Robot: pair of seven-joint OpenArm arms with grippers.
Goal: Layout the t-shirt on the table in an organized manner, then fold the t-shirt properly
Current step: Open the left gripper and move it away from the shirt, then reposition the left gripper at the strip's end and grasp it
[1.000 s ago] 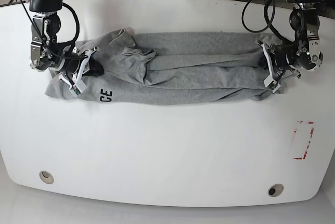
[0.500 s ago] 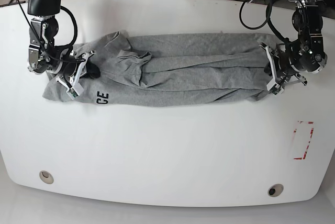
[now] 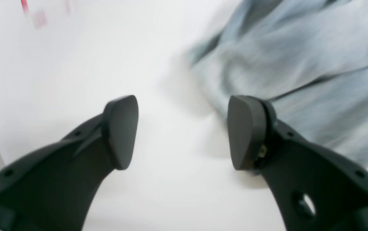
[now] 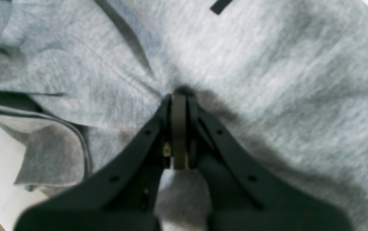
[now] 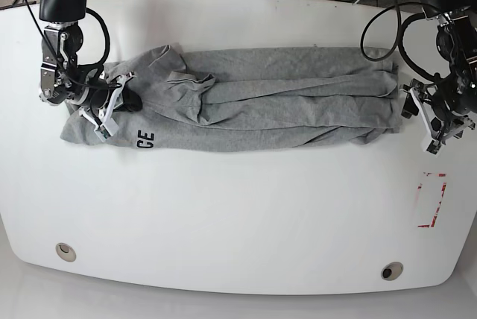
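While the t-shirt [image 5: 246, 99] lies bunched in a long grey band across the far half of the bench [image 5: 238, 215], it is the landmark for everything here. Nearest the camera, on the bare white surface below the shirt, sit two round grommet holes [image 5: 65, 251] and, off toward the shirt's sleeve-free end, a red tape rectangle [image 5: 432, 200]. Up at that end, the left hand [image 5: 434, 121] hangs just beside the cloth with its fingers spread wide and nothing between them — the wrist view shows only white bench in the gap, the grey edge just off one pad [image 3: 245, 133]. At the opposite end, by the dark lettering [image 5: 147, 139], the right hand [image 5: 110, 104] is pinched tight on a fold of the t-shirt, the fabric puckering into its closed tips. That grip, I judge, anchors the shirt so it can be pulled flat.

Now the change: half a second ago the left hand was in on the shirt's edge; it has let go and backed away toward the bench rim, and the cloth there has slumped slightly. The right hand has barely shifted — still clamped.
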